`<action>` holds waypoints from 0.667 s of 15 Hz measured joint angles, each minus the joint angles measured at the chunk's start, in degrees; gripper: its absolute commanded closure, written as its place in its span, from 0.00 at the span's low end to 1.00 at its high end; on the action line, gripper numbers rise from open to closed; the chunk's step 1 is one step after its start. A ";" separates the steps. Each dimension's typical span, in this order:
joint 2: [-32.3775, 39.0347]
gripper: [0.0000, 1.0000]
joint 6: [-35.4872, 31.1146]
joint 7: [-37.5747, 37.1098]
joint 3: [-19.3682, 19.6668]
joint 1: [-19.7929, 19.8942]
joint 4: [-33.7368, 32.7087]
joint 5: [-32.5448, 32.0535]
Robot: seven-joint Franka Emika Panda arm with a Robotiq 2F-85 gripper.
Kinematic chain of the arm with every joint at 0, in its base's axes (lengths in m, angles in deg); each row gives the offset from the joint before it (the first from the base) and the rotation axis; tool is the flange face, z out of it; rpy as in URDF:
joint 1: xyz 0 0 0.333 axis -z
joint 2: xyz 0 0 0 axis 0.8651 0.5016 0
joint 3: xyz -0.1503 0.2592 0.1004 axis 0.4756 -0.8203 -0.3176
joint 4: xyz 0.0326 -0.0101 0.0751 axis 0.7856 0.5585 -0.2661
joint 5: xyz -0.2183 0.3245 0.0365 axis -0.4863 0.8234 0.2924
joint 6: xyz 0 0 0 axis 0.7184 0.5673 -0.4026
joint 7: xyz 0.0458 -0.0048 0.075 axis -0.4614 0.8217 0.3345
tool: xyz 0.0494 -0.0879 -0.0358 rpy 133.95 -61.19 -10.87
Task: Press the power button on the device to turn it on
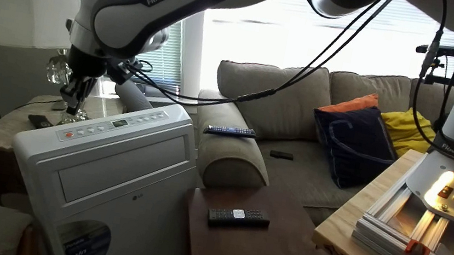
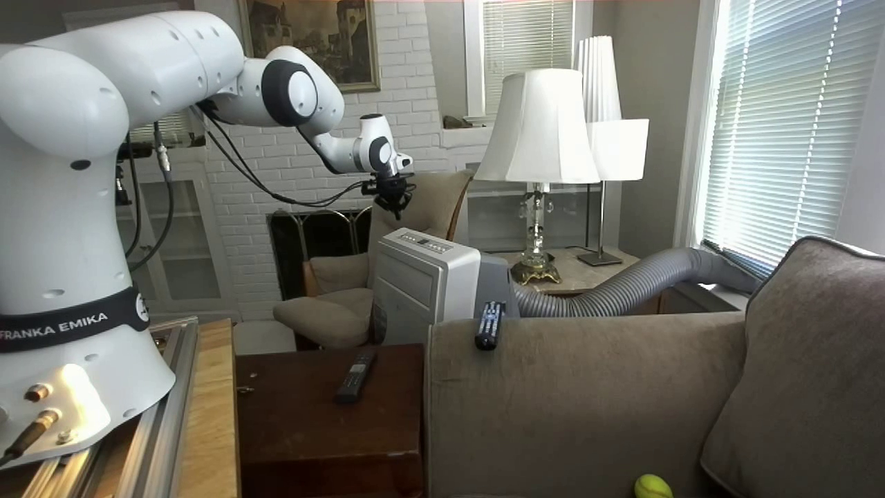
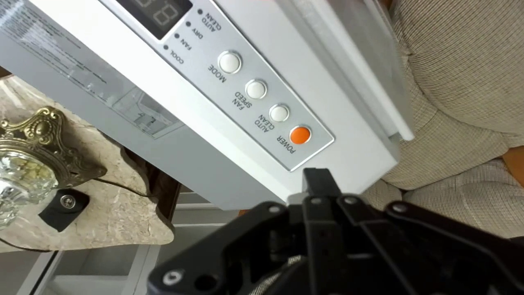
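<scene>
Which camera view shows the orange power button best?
The wrist view: the orange power button is large, its POWER label readable. An exterior view shows it very small; in that exterior view, it is just an orange dot on the control strip.

Holds the arm [image 2: 187,59] raised and outstretched, bent downward at the wrist [image 1: 95,6]. Points the gripper [image 3: 321,181] roughly down with fingers [image 3: 321,176] pressed together (clearest in the wrist view).

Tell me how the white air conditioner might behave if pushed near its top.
The air conditioner may rock or tip, since it looks taller than it is deep. Being large and boxy, it's probably stiff and heavy. The grey hose running from behind it might tug against any shift.
</scene>
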 measured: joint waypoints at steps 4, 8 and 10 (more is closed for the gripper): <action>1.18 1.00 -2.45 0.00 1.67 -0.93 -0.59 0.00; 2.36 1.00 -4.64 -0.01 2.77 -1.60 -1.37 0.00; 2.63 0.99 -4.77 -0.03 2.83 -1.75 -1.69 0.00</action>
